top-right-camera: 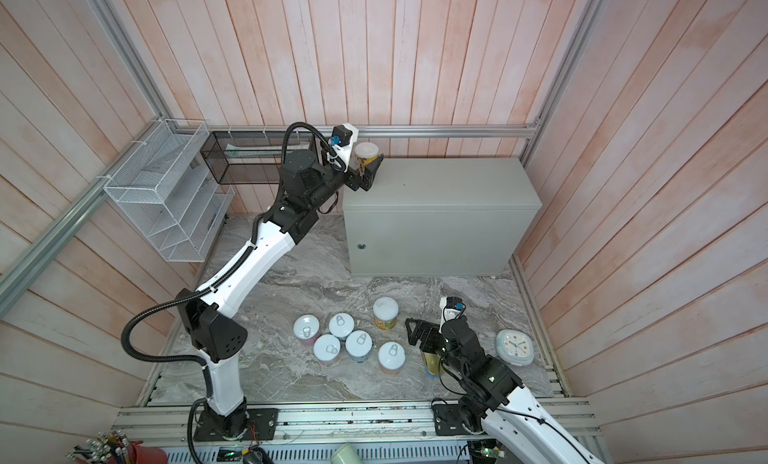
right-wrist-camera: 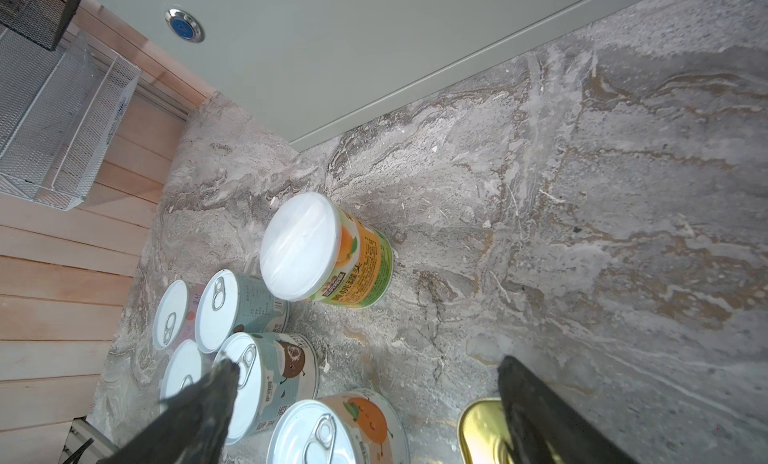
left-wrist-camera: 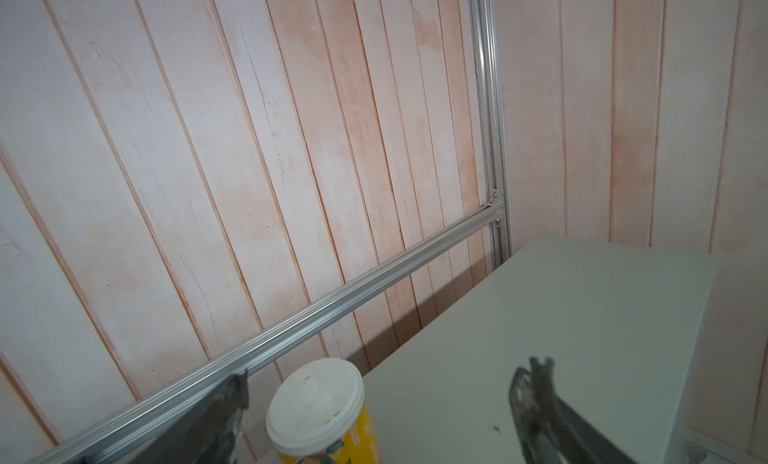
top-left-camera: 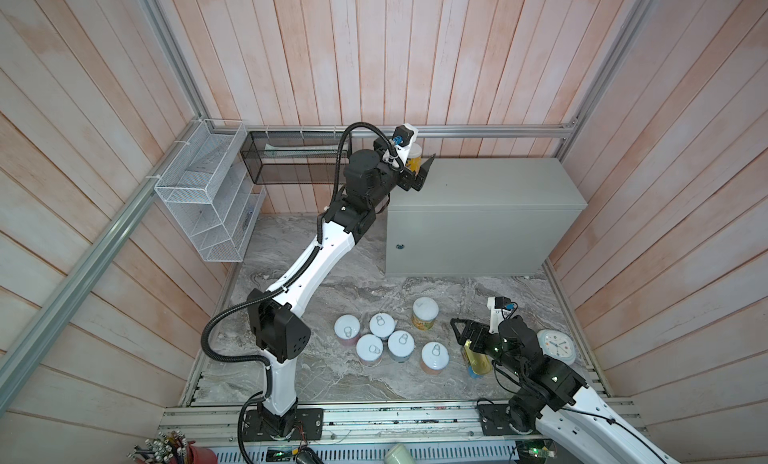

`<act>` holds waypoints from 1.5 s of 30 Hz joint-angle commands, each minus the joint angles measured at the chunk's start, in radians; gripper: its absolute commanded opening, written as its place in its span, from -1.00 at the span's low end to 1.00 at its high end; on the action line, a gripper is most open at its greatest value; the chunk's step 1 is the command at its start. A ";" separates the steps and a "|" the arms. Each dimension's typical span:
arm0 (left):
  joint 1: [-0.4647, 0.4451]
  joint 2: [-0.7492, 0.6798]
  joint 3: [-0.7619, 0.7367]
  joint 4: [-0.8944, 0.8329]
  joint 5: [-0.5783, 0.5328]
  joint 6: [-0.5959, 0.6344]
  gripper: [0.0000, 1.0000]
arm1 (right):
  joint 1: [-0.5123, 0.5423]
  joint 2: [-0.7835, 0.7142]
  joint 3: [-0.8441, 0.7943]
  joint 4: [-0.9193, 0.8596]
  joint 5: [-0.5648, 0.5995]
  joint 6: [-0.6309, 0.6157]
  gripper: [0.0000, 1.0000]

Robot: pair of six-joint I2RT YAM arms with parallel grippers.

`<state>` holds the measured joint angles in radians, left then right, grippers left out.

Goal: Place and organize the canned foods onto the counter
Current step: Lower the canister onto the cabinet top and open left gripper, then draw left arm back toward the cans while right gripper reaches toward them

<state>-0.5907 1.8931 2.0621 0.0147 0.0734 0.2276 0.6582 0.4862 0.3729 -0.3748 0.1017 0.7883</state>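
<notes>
We see left claw (left-wrist-camera: 388,376) released, jaws wide. Yellow can (left-wrist-camera: 316,403) stands upright between them, untouched, at the box (left-wrist-camera: 582,316) top's edge. Right claw (right-wrist-camera: 369,366) is wide too, gripping nothing. Gold tin (right-wrist-camera: 478,424) lies under one jaw. Pull-tab cans (right-wrist-camera: 266,379) and second yellow can (right-wrist-camera: 316,250) are beside it on the tabletop (right-wrist-camera: 582,233).

Upright yellow can (top-right-camera: 367,150) on counter (top-right-camera: 440,183) corner.

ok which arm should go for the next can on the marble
Right. The right pincer hangs open over the marble by the gold tin, pull-tab cans close by. The left pincer is up at the counter, open either side of the yellow can.
</notes>
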 commanded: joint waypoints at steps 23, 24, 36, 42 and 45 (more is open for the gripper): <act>-0.046 -0.840 -1.218 -0.064 -0.092 -0.429 1.00 | 0.068 0.486 0.205 0.204 -0.066 -0.112 0.87; -0.046 -0.838 -1.229 -0.054 -0.085 -0.429 1.00 | 0.073 0.501 0.213 0.198 -0.053 -0.118 0.87; -0.046 -0.793 -1.420 0.242 -0.137 -0.370 1.00 | 0.075 0.644 0.260 0.225 -0.042 -0.093 0.82; -0.046 -0.805 -1.518 0.345 -0.031 -0.348 1.00 | 0.077 0.665 0.265 0.246 -0.086 -0.055 0.82; -0.046 -0.807 -1.554 0.382 0.016 -0.365 1.00 | 0.084 0.681 0.275 0.250 -0.106 -0.041 0.82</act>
<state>-0.6376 1.0977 0.5339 0.3080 0.0223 -0.1425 0.7303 1.1522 0.6155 -0.1417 0.0231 0.7197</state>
